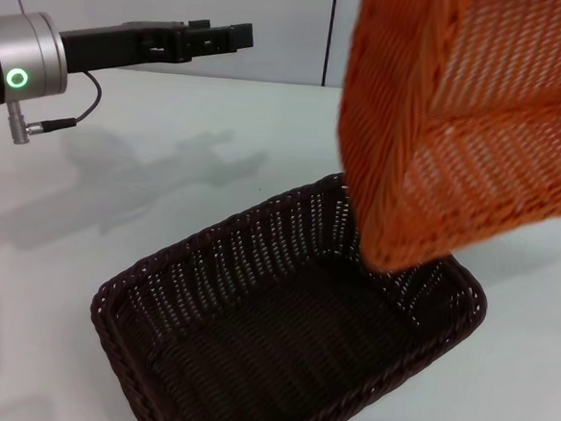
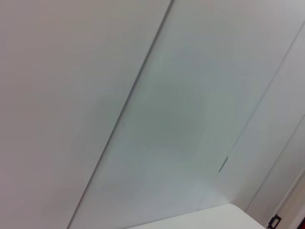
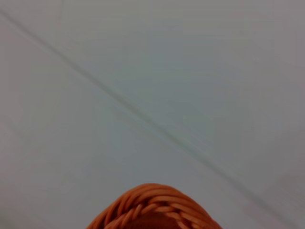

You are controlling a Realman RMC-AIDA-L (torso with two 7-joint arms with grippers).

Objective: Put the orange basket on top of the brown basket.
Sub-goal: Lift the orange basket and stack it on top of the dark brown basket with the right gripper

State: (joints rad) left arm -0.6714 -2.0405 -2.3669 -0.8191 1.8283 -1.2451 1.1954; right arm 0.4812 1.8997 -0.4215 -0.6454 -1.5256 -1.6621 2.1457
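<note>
The orange basket (image 1: 464, 127) hangs tilted in the air at the right of the head view, its lowest corner above the far right part of the brown basket (image 1: 281, 336) (whether they touch, I cannot tell). The brown basket sits on the white desk (image 1: 57, 243). The left gripper (image 1: 216, 36) is held high over the desk's far left, fingers open, grasping nothing. The right wrist view shows mostly a plain pale surface, with a bit of the orange braided rim (image 3: 155, 212) at the bottom.

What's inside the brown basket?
Nothing that shows: the brown basket looks empty, just its woven bottom. The orange basket hangs tilted in the air above its far right corner and hides that bit of the inside.
</note>
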